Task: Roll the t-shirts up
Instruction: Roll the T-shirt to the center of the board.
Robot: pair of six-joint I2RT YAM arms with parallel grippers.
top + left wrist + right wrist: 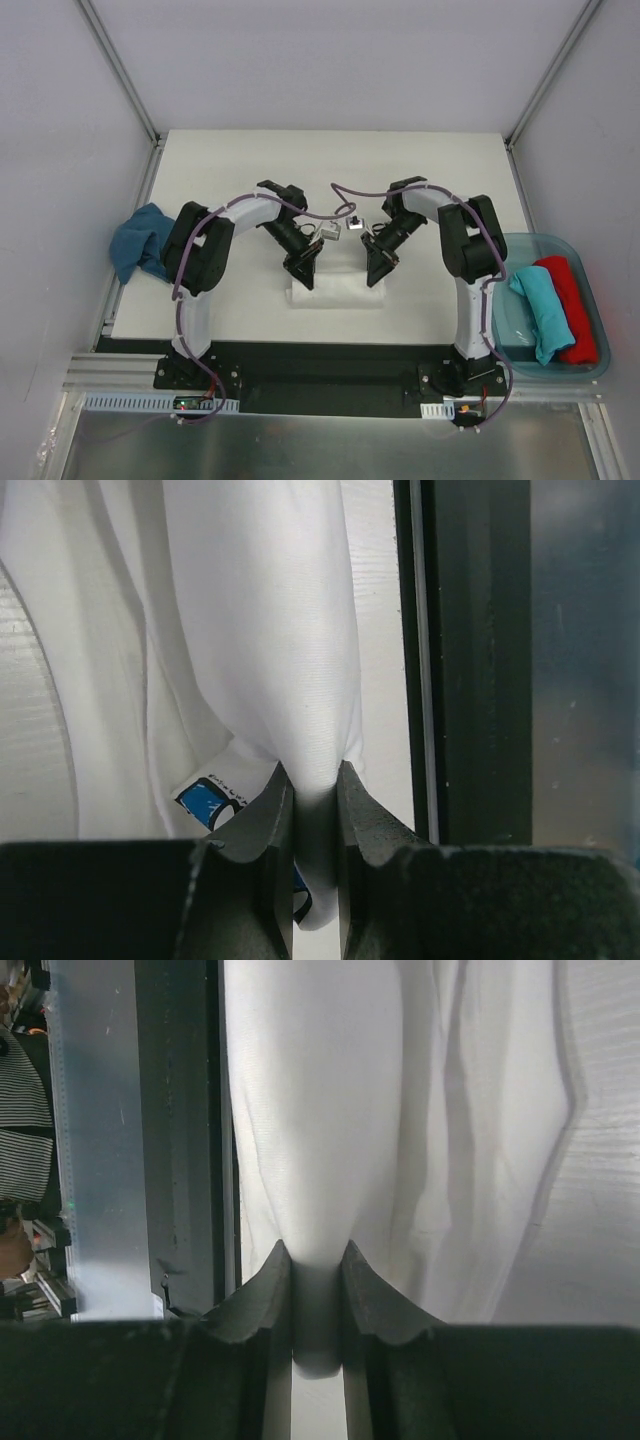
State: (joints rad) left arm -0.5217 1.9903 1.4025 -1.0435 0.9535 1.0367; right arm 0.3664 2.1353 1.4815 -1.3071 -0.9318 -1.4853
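White t-shirt [337,293]: folded into a low band on the table [330,170], close to the near edge, long axis running left to right, parallel to that edge. Spans just the gap between the two arms, one end toward each. Pinched at the left end by the left gripper [303,274] and at the right end by the right gripper [378,270]. In both wrist views, a gather of white cloth clamped tight between the jaws, with a blue print showing beside the left fingers [255,830]. Neither arm nearer: a mirrored hold, each on its own end.

Judged next: a roll across the short axis, calling for both grips to travel together and level, keeping the band straight and the ends even.

Farther out, a dark blue t-shirt [140,245] bunched at the table's left edge. On the right, a teal t-shirt [543,310] and a red t-shirt [573,305] rolled side by side in the bin [545,240].
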